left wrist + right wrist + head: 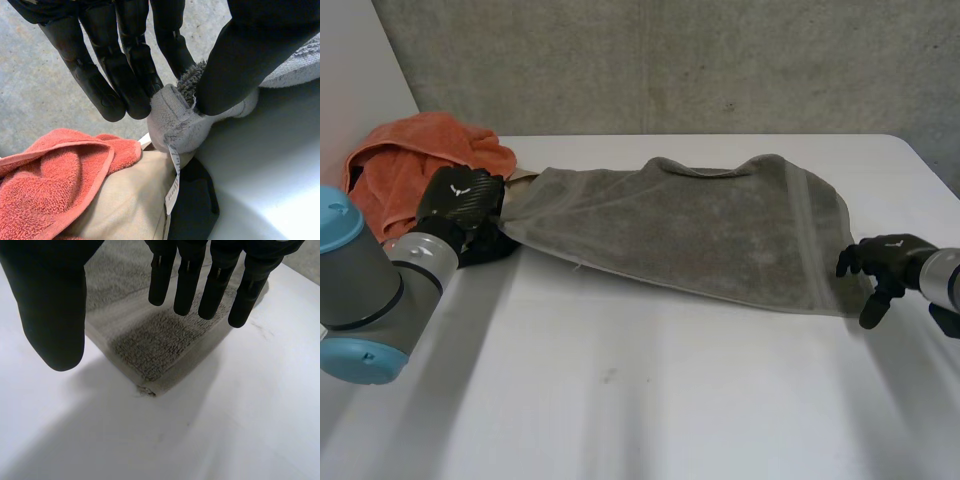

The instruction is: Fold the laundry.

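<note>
Grey towel (700,225), its corner half hidden in left robot hand (120,70).

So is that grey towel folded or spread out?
Spread out: the grey towel lies stretched flat across the table, one corner pinched in the left hand, right hand open over the opposite corner.

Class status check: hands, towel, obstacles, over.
Left hand pinching grey towel corner. Right hand open over far corner. Orange towel beside left hand.
</note>
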Motion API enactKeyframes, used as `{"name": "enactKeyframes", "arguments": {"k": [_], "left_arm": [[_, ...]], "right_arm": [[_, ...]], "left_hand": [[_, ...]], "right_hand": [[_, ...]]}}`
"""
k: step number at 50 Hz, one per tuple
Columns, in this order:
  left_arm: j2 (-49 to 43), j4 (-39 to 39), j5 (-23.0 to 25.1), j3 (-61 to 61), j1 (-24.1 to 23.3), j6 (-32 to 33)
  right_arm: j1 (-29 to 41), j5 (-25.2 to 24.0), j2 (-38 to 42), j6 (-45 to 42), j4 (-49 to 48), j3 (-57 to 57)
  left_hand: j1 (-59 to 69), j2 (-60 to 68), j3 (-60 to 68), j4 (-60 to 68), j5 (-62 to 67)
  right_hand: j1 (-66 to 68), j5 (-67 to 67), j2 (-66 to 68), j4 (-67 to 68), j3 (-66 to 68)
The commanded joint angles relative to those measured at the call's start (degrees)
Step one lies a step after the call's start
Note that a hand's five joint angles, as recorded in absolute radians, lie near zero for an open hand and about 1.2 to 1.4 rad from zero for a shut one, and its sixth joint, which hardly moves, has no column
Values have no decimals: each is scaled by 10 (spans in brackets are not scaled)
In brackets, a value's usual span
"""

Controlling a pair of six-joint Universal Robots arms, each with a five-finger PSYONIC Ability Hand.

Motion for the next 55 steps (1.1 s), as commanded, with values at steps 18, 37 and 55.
{"name": "enactKeyframes", "arguments": {"k": [18,37,55], "left_arm": [[-4,0,1,0,-1,0],[-3,-19,1,-2,1,-2],[89,-208,51,-68,19,63]], "right_arm": [[10,-13,51,-51,-219,66],[28,16,95,-30,-287,3],[-36,-45,-51,-86,7,27]], "left_hand": [[135,112,116,113,133],[135,112,116,113,133],[135,112,116,113,133]], "right_hand": [[87,83,89,86,89],[272,268,274,271,273],[519,516,522,518,521]]}}
